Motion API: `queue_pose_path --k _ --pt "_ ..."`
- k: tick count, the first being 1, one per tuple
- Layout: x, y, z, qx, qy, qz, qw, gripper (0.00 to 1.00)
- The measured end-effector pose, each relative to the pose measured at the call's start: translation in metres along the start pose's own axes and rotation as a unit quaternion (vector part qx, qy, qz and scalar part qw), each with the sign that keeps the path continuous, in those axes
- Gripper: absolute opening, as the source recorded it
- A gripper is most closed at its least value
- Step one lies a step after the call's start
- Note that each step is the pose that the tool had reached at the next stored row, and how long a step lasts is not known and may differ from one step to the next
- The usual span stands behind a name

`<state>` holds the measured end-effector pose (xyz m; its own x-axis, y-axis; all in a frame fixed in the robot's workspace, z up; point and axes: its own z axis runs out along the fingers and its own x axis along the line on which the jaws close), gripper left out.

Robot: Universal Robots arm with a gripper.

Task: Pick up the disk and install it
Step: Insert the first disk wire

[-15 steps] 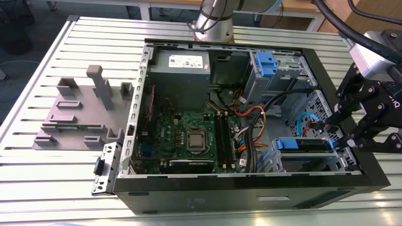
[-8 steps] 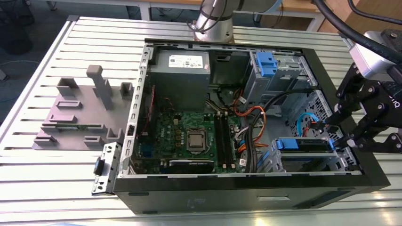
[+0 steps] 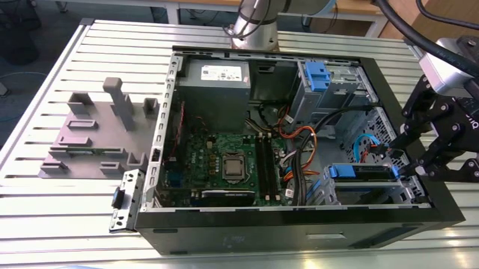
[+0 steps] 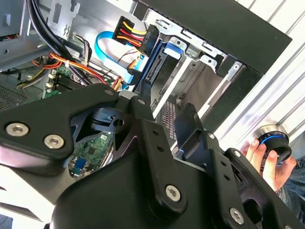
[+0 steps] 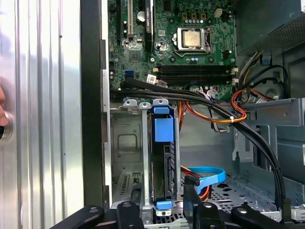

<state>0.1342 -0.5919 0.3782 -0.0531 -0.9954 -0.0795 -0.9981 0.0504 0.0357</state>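
The disk [image 3: 363, 171] sits on edge in the drive cage at the front corner of the open computer case [image 3: 299, 224], blue rails showing, cables loose beside it. The pincer [image 3: 408, 162] hangs just beside the disk, fingers spread and holding nothing. The case lies on a slatted table [image 3: 45, 224].

No print can be read with any certainty: the white label [image 3: 215, 71] on the grey power supply [image 3: 215, 89] in the exterior view carries dark marks too small to make out, and the fine white lettering on the green motherboard [image 5: 176, 43] in the first wrist view is equally illegible.
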Motion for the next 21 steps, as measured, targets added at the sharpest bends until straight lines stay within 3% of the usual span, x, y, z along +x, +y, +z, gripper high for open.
queue_pose_path --k 21 --pt "-0.0003 -0.008 0.0018 0.0 0.0001 0.0 1.0 0.47"
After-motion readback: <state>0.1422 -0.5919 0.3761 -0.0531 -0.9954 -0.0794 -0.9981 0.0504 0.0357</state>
